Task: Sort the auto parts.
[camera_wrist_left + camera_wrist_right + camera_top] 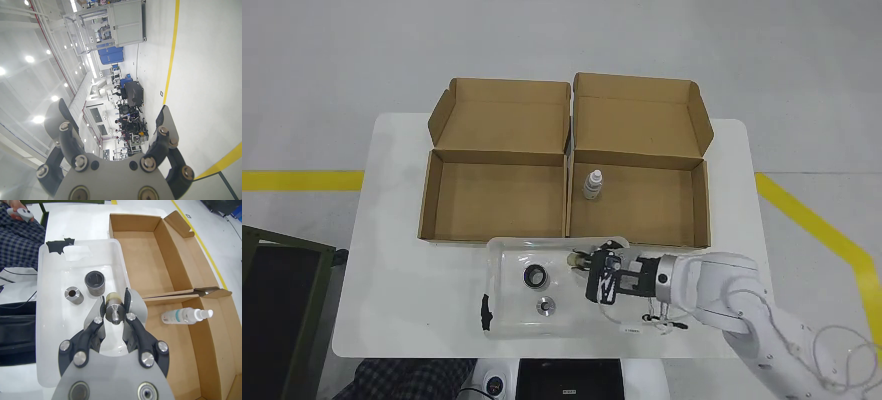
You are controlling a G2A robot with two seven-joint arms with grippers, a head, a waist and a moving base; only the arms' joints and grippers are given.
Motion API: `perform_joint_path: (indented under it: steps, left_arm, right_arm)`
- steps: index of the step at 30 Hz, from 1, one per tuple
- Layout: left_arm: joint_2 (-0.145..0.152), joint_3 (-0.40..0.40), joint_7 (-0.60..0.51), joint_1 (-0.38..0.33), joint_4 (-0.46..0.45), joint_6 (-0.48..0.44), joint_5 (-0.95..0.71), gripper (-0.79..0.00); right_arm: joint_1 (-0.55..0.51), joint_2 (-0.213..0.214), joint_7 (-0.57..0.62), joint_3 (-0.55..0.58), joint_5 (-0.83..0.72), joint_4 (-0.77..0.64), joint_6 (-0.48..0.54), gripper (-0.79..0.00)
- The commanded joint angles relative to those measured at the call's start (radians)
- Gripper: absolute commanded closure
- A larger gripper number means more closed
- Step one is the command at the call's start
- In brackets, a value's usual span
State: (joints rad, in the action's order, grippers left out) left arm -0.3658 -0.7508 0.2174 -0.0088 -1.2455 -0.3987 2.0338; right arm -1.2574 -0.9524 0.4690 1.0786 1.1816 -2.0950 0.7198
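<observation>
White rounded-corner table (392,290). Carries two open brown cardboard boxes side by side on the far half, lids folded back, walls touching: left box (492,200), right box (652,205). Carries also a clear rectangular plastic bin (504,300) at the near edge, just beside the front walls of both boxes.

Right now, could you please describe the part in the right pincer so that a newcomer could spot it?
On the white table, find the clear bin. There, the right pincer is shut on a metal part. Unlike the dark sleeve and steel cylinder nearby, it has a threaded stud.
</observation>
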Motion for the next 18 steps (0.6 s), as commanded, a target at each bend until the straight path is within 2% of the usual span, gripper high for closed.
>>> perform_joint_path:
  steps: [1, 18]
  left_arm:
    - [0.000, 0.000, 0.000, 0.000, 0.000, 0.000, 0.000, -0.785]
    - [0.000, 0.000, 0.000, 0.000, 0.000, 0.000, 0.000, -0.785]
  right_arm:
    - [-0.015, 0.003, -0.044, 0.027, -0.007, -0.002, 0.003, 0.000]
    - [-0.074, 0.006, -0.350, 0.158, -0.031, 0.049, -0.033, 0.000]
